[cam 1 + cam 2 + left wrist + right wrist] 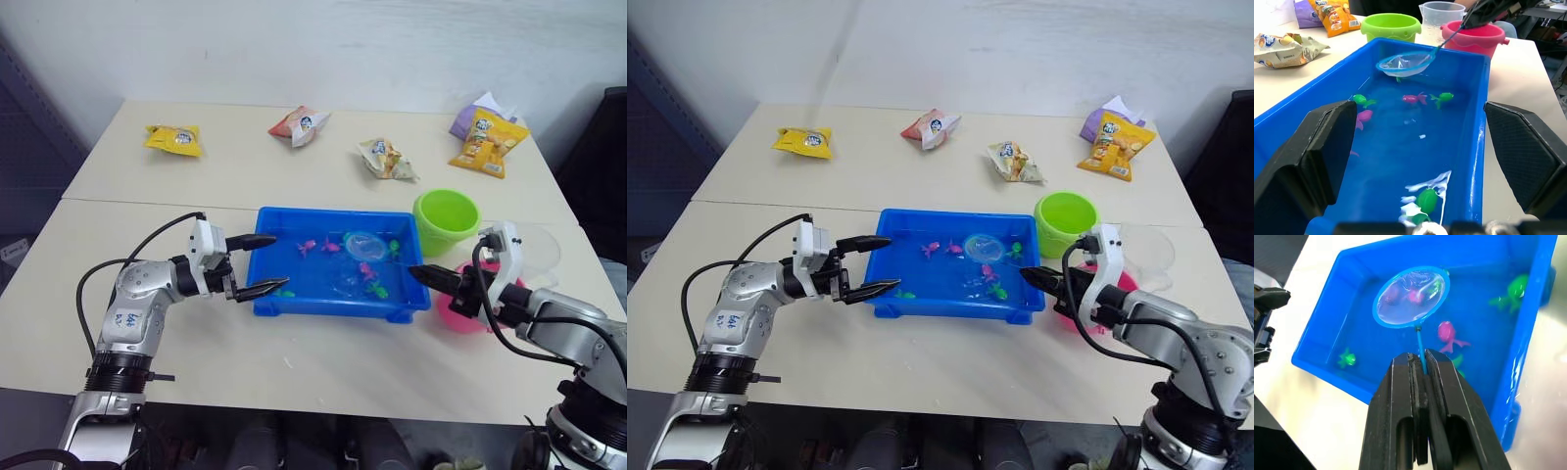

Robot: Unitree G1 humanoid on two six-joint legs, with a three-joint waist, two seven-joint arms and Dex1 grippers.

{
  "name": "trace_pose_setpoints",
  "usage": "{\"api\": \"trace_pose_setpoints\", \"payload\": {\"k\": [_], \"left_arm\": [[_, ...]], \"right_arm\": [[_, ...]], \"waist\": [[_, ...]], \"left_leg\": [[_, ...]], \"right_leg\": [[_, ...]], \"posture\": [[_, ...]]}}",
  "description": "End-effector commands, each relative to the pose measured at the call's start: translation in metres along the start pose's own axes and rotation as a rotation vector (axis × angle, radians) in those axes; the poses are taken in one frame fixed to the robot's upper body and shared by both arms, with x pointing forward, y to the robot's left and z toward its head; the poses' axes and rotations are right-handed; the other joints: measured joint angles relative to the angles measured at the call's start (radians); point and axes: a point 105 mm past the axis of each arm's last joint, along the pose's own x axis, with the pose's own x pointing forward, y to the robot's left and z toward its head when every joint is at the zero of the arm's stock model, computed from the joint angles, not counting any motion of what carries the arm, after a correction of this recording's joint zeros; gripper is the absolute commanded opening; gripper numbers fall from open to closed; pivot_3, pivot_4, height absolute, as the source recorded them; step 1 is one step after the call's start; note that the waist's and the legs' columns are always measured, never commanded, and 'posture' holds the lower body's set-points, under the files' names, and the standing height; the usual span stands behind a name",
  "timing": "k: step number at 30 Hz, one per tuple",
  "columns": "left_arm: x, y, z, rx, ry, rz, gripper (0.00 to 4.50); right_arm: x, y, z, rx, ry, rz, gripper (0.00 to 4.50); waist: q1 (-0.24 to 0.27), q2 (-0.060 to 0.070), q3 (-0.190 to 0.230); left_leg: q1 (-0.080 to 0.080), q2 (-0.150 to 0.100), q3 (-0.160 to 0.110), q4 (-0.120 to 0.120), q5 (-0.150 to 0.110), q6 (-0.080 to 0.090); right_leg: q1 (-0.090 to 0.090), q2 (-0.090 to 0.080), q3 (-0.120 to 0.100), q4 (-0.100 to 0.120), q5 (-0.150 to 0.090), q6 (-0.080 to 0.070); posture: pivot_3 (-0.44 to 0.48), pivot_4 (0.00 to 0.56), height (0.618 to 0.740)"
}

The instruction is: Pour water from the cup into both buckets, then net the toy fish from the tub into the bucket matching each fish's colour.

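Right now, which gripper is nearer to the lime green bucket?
Right. The right gripper holds the net beside the green bucket; the left gripper is open at the tub's opposite end.

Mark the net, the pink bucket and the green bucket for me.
net [1411, 296]: right wrist view, on the mesh.
pink bucket [1476, 36]: left wrist view, on its wall.
green bucket [446, 233]: left eye view, on its wall.

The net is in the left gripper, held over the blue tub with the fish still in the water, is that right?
Not quite. The net is held by the right gripper, whose fingers are shut on its thin handle, as the right wrist view shows. The left gripper is open at the other end of the tub. The rest stands: the net is over the tub and the fish are in the water.
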Motion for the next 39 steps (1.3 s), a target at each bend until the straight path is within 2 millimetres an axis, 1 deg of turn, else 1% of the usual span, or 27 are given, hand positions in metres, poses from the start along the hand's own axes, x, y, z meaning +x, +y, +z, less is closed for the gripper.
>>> {"api": "trace_pose_setpoints", "payload": {"k": [1,4,7,11,16,20,22,25,29,35,39], "left_arm": [[0.001,0.0,0.006,0.035,-0.019,-0.007,4.46],[0.0,-0.001,0.007,0.036,-0.018,-0.007,4.46],[0.001,-0.002,0.01,0.038,-0.019,-0.008,4.46],[0.001,-0.003,0.012,0.035,-0.019,-0.01,4.46],[0.003,-0.003,0.013,0.034,-0.015,-0.011,4.46],[0.003,-0.004,0.013,0.034,-0.009,-0.012,4.46],[0.003,-0.004,0.013,0.033,-0.008,-0.011,4.46],[0.003,-0.005,0.013,0.032,-0.007,-0.011,4.46],[0.004,-0.006,0.013,0.031,-0.005,-0.012,4.46],[0.008,-0.008,0.021,0.035,-0.007,-0.015,4.46],[0.009,-0.009,0.026,0.034,-0.004,-0.014,4.46]], "right_arm": [[-0.008,0.006,0.014,-0.129,-0.028,-0.005,0.0],[-0.013,-0.002,0.022,-0.404,0.019,-0.146,0.0],[-0.012,-0.008,0.021,-0.591,0.072,-0.194,0.0],[-0.006,-0.006,0.018,-0.761,0.11,-0.163,0.0],[0.002,-0.005,0.012,-0.915,0.172,-0.132,0.0],[0.007,-0.009,0.006,-0.956,0.217,-0.108,0.0],[0.01,-0.009,0.008,-0.97,0.217,-0.099,0.0],[0.017,-0.005,0.008,-0.979,0.223,-0.061,0.0],[0.025,0.004,0.001,-0.97,0.255,0.011,0.0],[0.027,0.007,-0.01,-0.999,0.32,0.063,0.0],[0.027,0.009,-0.012,-1.015,0.339,0.089,0.0]], "waist": [[0.001,0.0,0.0],[0.001,0.001,0.0],[0.003,0.0,0.0],[-0.001,0.0,0.0],[0.002,0.0,0.0],[0.002,0.0,0.0],[0.002,0.0,0.0],[0.001,0.0,0.0],[0.002,0.0,0.0],[0.003,0.0,0.0],[0.003,0.0,0.0]], "left_leg": [[0.0,0.0,0.0,0.0,0.0,0.0],[-0.001,0.0,0.0,0.001,-0.001,0.001],[-0.001,-0.001,0.0,0.001,0.0,0.001],[-0.001,0.0,0.001,0.001,0.001,-0.002],[0.0,0.0,0.001,0.001,0.002,-0.004],[-0.001,0.0,0.0,0.002,0.002,-0.004],[-0.001,0.0,0.0,0.002,0.002,-0.004],[0.0,0.0,0.0,0.002,0.002,-0.004],[0.0,0.0,0.0,0.002,0.002,-0.004],[-0.001,0.0,0.0,0.003,0.002,-0.004],[-0.001,0.0,0.0,0.003,0.002,-0.004]], "right_leg": [[0.0,0.0,0.0,0.0,0.0,0.0],[-0.001,0.0,0.0,-0.001,0.0,0.0],[-0.001,0.0,0.0,-0.003,0.0,0.0],[-0.001,0.0,0.0,-0.003,0.0,0.0],[-0.001,0.0,0.0,-0.002,0.0,0.0],[0.0,0.0,0.0,-0.003,0.0,0.0],[0.0,0.0,0.0,-0.003,0.0,0.0],[0.0,0.0,0.0,-0.003,0.0,0.0],[0.0,0.0,-0.001,-0.002,0.0,0.0],[0.0,-0.001,-0.001,-0.003,0.0,0.0],[0.0,0.0,-0.001,-0.003,0.0,0.0]], "posture": [[0.0,0.15,0.738],[0.0,0.15,0.738],[0.0,0.15,0.738],[0.0,0.15,0.738],[0.0,0.15,0.738],[0.0,0.15,0.738],[0.0,0.15,0.738],[0.0,0.15,0.738],[0.0,0.15,0.738],[0.0,0.15,0.738],[0.0,0.15,0.738]]}}
